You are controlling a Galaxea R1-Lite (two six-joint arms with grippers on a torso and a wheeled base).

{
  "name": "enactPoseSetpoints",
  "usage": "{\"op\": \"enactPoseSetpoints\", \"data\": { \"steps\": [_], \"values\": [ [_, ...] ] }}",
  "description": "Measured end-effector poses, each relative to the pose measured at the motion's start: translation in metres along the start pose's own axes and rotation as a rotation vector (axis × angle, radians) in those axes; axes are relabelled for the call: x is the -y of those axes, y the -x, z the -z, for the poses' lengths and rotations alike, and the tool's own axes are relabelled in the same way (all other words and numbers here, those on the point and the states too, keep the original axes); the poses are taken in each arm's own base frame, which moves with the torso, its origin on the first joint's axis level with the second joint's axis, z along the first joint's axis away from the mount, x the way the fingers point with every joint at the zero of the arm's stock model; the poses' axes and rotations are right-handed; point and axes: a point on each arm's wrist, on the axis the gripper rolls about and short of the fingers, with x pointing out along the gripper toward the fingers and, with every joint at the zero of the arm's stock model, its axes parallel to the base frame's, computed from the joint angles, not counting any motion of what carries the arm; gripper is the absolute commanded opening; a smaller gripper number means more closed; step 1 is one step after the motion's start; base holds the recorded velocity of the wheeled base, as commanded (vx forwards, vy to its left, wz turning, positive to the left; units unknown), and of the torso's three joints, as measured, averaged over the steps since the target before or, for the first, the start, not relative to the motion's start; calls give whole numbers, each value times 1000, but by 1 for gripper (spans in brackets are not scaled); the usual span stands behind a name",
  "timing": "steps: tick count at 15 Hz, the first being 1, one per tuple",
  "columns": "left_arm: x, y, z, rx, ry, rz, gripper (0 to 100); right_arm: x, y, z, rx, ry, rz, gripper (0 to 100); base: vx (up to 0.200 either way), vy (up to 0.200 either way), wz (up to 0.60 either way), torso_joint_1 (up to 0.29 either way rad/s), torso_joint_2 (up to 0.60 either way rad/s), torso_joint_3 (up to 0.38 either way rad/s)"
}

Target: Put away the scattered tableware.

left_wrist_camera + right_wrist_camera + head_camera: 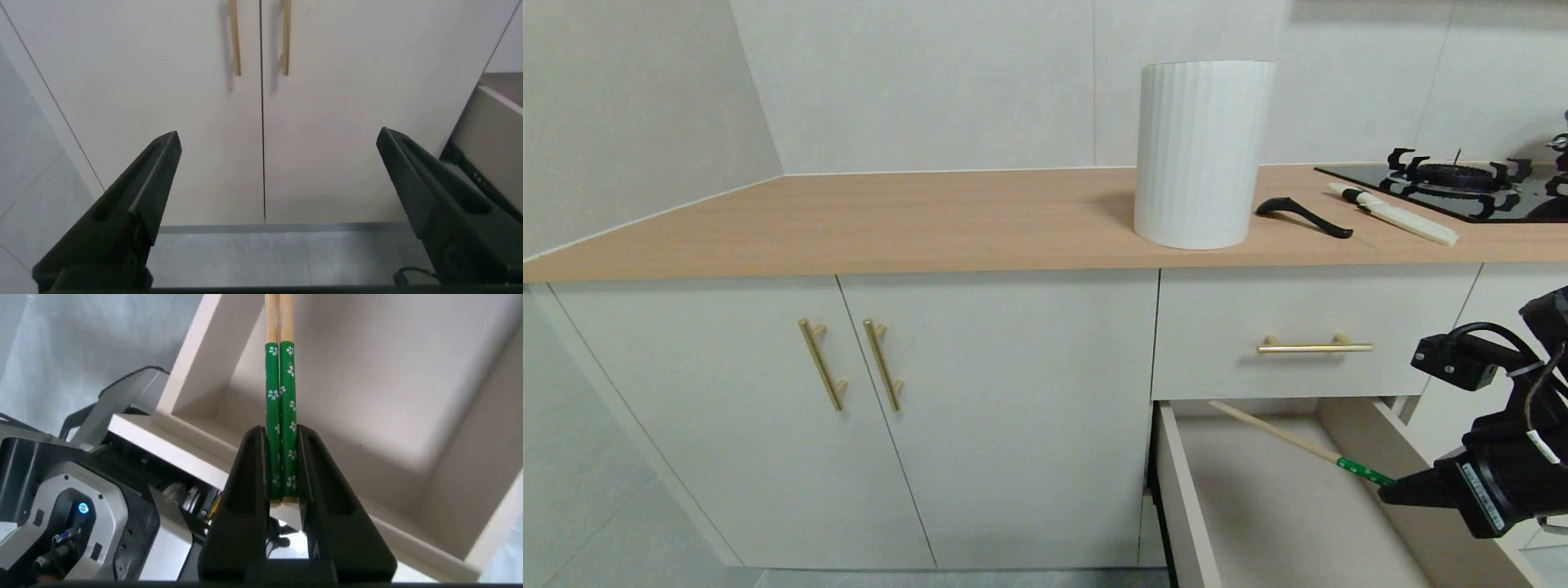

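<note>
The right pincer (pixel 1390 488) (pixel 282 457) sits at about 4 o'clock in the head view. Its jaws are closed tight on the green-patterned end of a pair of chopsticks (pixel 1290 441) (pixel 280 376). The two sticks lie side by side between the black fingers. From the grip, their bare wooden shafts run toward 10 o'clock over the open drawer (pixel 1176 490) (pixel 368 400). The tips are close to the drawer's back left corner, but I cannot tell whether they touch the pale drawer floor.

Directly at 12 o'clock from the open drawer is a closed upper drawer (pixel 1233 327) with a brass bar handle (pixel 1315 348).

On the worktop (pixel 890 220) above stands a white ribbed canister (pixel 1201 155), upright. At its 3 o'clock lies a black utensil (pixel 1303 214), just beside the canister's base. Farther toward 3 o'clock lies a knife (pixel 1392 214) with a cream blade cover, near the black utensil but apart from it. Beyond the knife, at 2 o'clock from the canister, is the gas hob (pixel 1454 184).

The left pincer (pixel 278 139) is spread wide with nothing between its fingers. It faces the closed cupboard doors (pixel 996 408) (pixel 327 122), low down near the floor. The doors' two brass handles (pixel 849 363) (pixel 234 37) hang on either side of the centre seam.
</note>
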Motion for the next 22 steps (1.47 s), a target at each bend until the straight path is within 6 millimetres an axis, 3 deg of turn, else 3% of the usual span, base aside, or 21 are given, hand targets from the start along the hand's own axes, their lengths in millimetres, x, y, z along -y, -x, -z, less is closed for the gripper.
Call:
{"op": "enactPoseSetpoints", "data": {
  "steps": [5,8,15,22],
  "values": [
    [0,0,0,0,0,-1,100,0,-9,0,-33,-1,-7,0,0,0,0,0,0,0],
    [0,0,0,0,0,-1,100,4,-34,-6,-88,-8,2,0,0,0,0,0,0,0],
    [0,0,0,0,0,-1,100,26,-135,-24,-126,-235,102,0,0,0,0,0,0,0],
    [0,0,0,0,0,-1,100,32,-220,-13,-119,-296,165,0,0,0,0,0,0,0]
  ]
}}
